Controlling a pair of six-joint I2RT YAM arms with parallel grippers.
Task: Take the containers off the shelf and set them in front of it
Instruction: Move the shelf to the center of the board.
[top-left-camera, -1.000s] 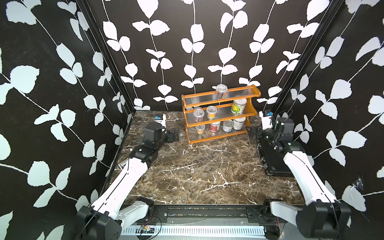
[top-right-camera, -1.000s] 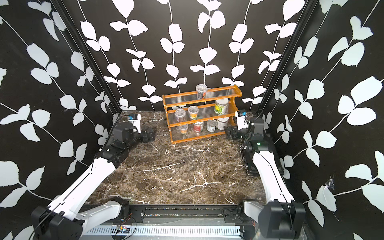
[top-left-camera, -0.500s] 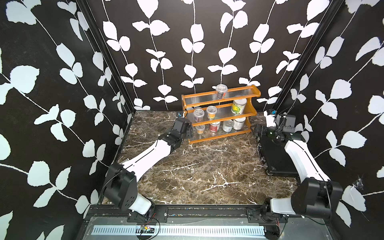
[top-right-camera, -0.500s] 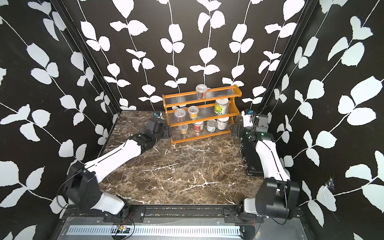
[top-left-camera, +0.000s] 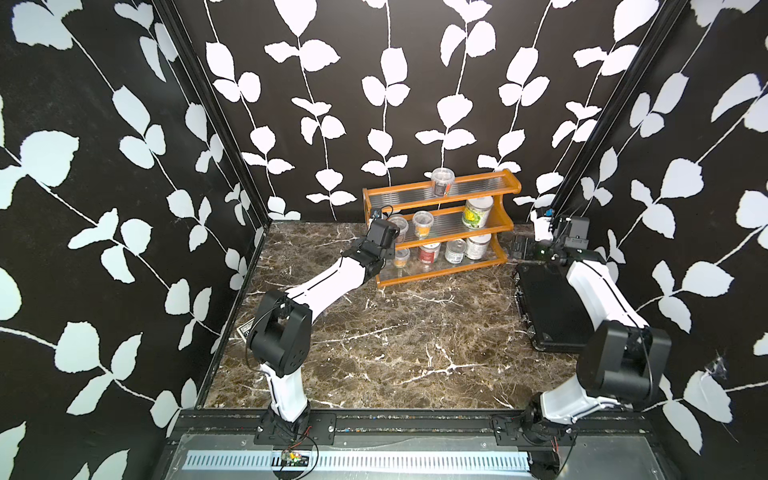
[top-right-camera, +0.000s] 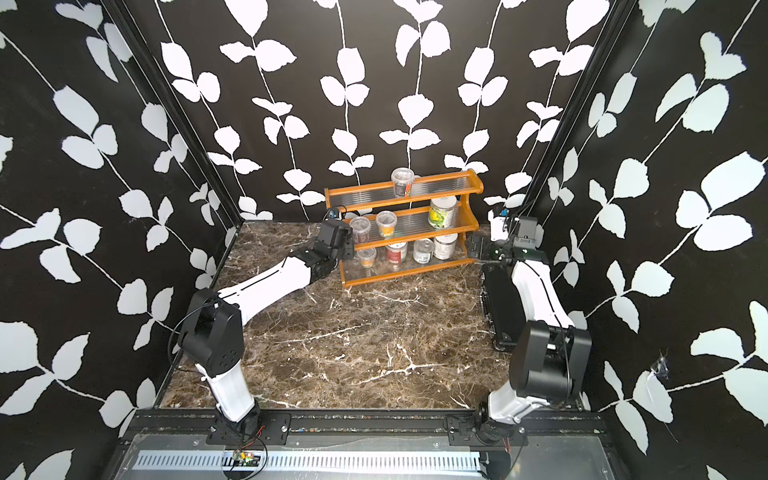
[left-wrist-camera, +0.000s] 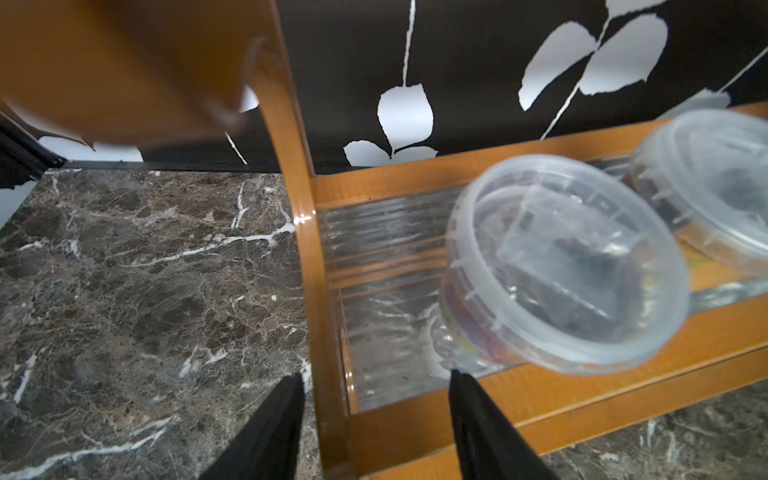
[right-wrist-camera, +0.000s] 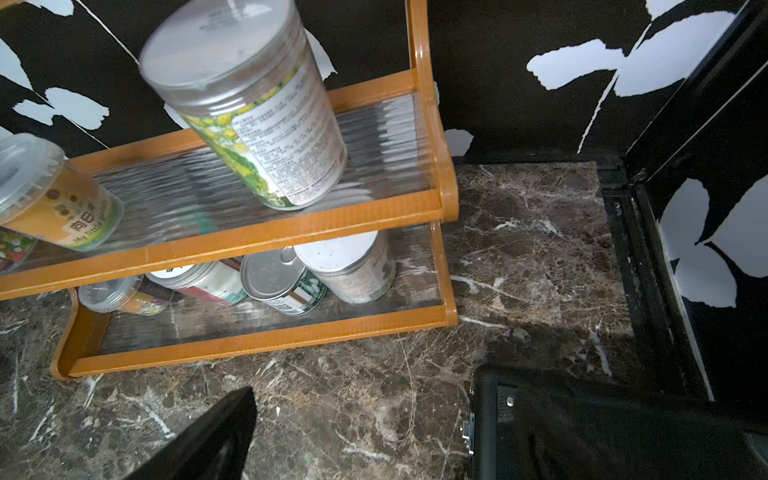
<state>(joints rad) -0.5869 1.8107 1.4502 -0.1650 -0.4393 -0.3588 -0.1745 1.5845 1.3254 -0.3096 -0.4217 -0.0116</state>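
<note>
**Fig. Enclosed robot test cell in a laboratory.**
You are looking into a purpose-built booth, described here around the shelf (top-left-camera: 442, 273). Behind it and to either side of it stand walls (top-left-camera: 353, 124) papered in a black-and-white leaf print, joined by black corner posts (top-left-camera: 197, 83). In front of it a marble-patterned tabletop (top-left-camera: 415, 340) runs to a black mounting rail (top-left-camera: 415, 417). The rail carries the left arm (top-left-camera: 328, 286) and the right arm (top-left-camera: 598, 291), with a slotted metal strip (top-left-camera: 415, 460) beyond.

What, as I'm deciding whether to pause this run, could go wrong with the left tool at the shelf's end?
The left tool straddles the shelf at its wooden side panel, not the clear cup beside it; closing could clamp the frame and drag the shelf.
A second cup stands close to the clear cup, so a sideways correction might knock it.
</note>
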